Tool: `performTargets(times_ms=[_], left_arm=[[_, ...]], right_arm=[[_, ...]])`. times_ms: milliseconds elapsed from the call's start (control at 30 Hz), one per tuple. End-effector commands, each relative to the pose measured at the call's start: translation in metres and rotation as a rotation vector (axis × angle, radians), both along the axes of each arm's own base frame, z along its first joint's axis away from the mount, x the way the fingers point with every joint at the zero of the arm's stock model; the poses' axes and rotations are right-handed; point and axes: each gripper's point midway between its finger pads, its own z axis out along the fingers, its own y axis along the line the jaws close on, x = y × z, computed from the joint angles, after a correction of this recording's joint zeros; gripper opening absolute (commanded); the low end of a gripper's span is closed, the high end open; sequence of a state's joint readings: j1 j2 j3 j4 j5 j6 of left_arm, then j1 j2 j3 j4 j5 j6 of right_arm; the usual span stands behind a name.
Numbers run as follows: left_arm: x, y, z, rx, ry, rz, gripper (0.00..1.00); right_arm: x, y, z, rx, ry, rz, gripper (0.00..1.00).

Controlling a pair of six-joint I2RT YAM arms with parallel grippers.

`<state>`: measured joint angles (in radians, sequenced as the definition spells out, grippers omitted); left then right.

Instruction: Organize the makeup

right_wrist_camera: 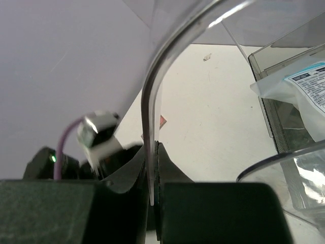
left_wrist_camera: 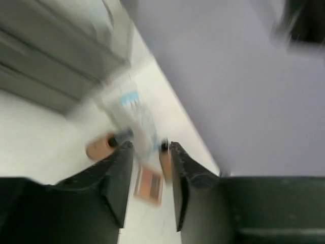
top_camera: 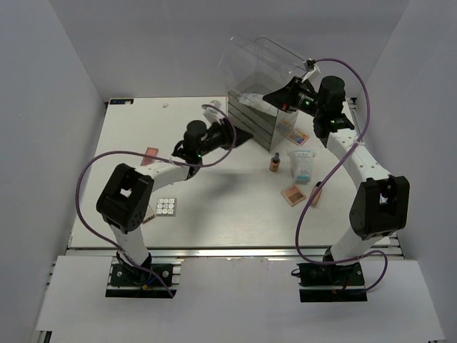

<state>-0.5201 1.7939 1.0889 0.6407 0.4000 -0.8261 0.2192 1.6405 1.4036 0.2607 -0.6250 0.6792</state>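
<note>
My right fingers (right_wrist_camera: 161, 170) were clamped on the clear lid (right_wrist_camera: 148, 96) and needed to hold it steadily high, while my left fingers (left_wrist_camera: 176, 168), apart and empty, needed to line up squarely on the foundation bottle (top_camera: 274, 163) on the surface (top_camera: 221, 214) near the box (top_camera: 251, 123).

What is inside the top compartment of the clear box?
A white packet with a light-blue label lies in the clear box, below the raised lid that the right tool grips. What lies beneath the packet is covered; the grey drawers hide their contents.
</note>
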Motion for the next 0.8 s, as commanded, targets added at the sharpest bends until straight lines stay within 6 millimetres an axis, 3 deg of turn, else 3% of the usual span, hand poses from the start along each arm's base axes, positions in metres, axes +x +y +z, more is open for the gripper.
performTargets(times_ms=[0, 33, 167, 367, 500, 533, 767], left_arm=[[-0.052, -0.04, -0.041, 0.171, -0.018, -0.213, 0.47], [-0.057, -0.049, -0.055, 0.201, -0.016, -0.241, 0.49], [-0.079, -0.091, -0.069, 0.252, -0.028, -0.346, 0.59], [-0.088, -0.127, -0.092, 0.298, -0.008, -0.371, 0.7], [-0.081, -0.156, -0.105, 0.337, -0.005, -0.33, 0.74], [-0.072, -0.157, -0.109, 0.36, -0.001, -0.278, 0.75], [-0.071, -0.185, -0.138, 0.454, 0.013, -0.173, 0.76]], right_arm=[[-0.012, 0.003, 0.047, 0.015, -0.138, 0.042, 0.06], [-0.012, 0.003, 0.047, 0.013, -0.138, 0.042, 0.06], [-0.011, 0.003, 0.046, 0.006, -0.136, 0.045, 0.06], [-0.011, 0.003, 0.044, 0.002, -0.128, 0.047, 0.06], [-0.012, 0.003, 0.045, 0.002, -0.129, 0.047, 0.07], [-0.011, 0.004, 0.044, 0.001, -0.128, 0.048, 0.06], [-0.013, 0.005, 0.046, -0.005, -0.128, 0.062, 0.07]])
